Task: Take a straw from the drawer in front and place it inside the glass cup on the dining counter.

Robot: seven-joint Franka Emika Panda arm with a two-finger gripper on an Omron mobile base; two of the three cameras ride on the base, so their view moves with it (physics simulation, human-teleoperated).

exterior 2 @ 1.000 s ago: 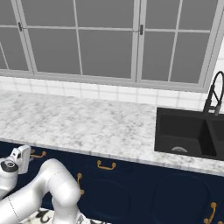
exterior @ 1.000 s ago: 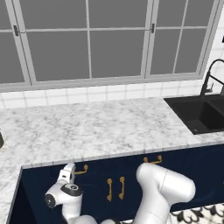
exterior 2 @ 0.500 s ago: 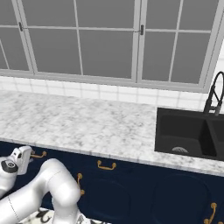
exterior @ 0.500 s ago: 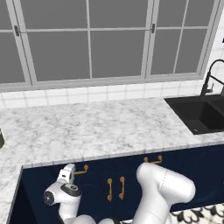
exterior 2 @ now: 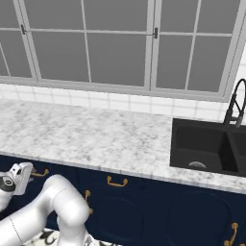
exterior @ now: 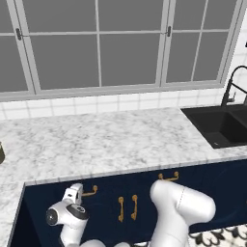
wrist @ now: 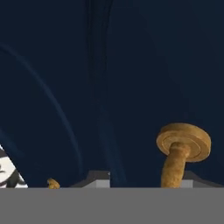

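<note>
Hand view puts us right against the drawer point(wrist: 131, 65), its navy front across the whole frame, with one brass handle point(wrist: 183, 151) post and round foot just beside the gripper point(wrist: 144, 183). Of the gripper we see little: only the fingertips point(wrist: 98, 178) show at the lower edge, the jaws wide open, but we cannot tell whether they touch the handle.

Left base view places the drawer point(exterior: 87, 193) directly under the marble counter point(exterior: 106, 140), the robot's hand point(exterior: 72, 195) at its handle point(exterior: 89, 191). Beside that drawer we count a second drawer handle point(exterior: 168, 177) and two vertical door handles point(exterior: 127, 207) (close together). Behind the counter run white tiles point(exterior: 96, 105) and grey windows point(exterior: 96, 43); at the counter's right end sits one black sink point(exterior 2: 206, 149) with one dark faucet point(exterior 2: 235, 103).
</note>
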